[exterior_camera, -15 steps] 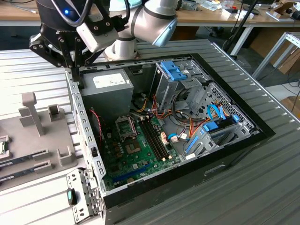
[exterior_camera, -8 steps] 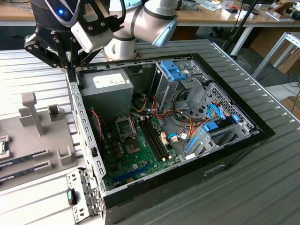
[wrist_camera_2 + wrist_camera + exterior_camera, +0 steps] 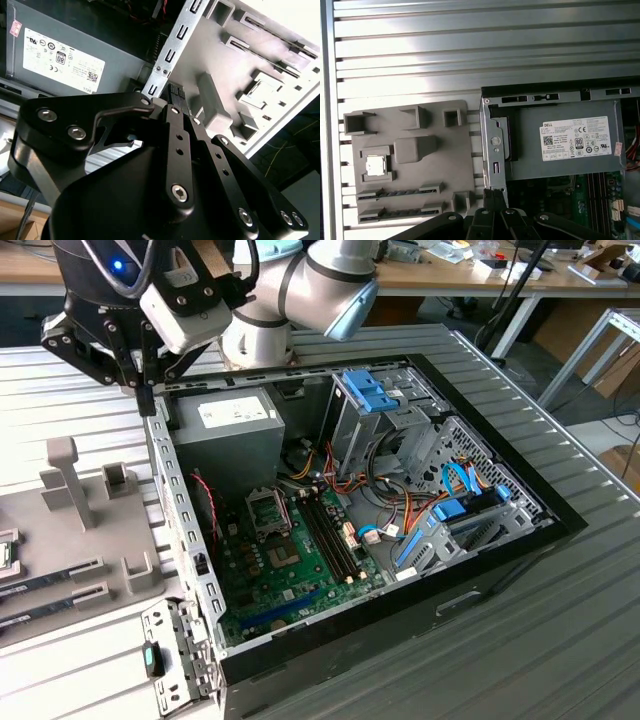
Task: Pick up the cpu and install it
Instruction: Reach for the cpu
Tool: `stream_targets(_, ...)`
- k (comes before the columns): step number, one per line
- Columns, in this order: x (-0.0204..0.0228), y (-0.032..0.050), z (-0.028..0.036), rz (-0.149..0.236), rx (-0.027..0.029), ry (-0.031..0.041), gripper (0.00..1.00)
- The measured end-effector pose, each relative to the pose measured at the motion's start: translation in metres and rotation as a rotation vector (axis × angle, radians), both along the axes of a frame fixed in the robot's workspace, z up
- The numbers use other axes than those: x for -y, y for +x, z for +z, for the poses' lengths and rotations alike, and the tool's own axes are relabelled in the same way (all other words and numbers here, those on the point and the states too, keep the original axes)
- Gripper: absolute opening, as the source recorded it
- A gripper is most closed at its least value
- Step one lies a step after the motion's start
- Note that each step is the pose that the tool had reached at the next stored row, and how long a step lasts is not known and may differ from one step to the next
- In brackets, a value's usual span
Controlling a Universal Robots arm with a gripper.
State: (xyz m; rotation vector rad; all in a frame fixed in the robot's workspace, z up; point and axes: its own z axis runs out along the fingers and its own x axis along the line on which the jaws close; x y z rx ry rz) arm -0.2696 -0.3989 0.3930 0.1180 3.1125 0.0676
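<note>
The cpu (image 3: 375, 165) lies flat, silver top up, in a square recess of a grey moulded tray (image 3: 420, 125). In the first wrist view it is seen straight from above, with two long memory sticks (image 3: 395, 192) lying in slots of the same tray just beside it. The tray rests on a ribbed metal counter (image 3: 420, 50), and its edge sits close against the side wall of an open computer case (image 3: 492, 140). The claw (image 3: 493, 192) is well apart from the cpu. In both wrist views its two dark fingers are pressed together with nothing between them, poised over the case's wall near the corner where the labelled power supply (image 3: 570, 145) sits. The second wrist view looks along the claw's black linkage and shows the fingertips (image 3: 176, 97) right by the slotted metal rail of that wall, a closeness the first wrist view does not make plain. The exterior view takes in the whole case interior: the green board (image 3: 290, 570) on the case floor carries a square socket (image 3: 265, 510) with long memory slots next to it. Blue drive brackets and bundled cables lie further to the exterior view's right. The arm hangs over the case's rear corner.
</note>
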Motion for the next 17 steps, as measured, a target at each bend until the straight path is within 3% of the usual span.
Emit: stream_targets(17, 0.0000, -0.0154, -0.0001, 0.000, 0.0000, 0.0000, 0.11)
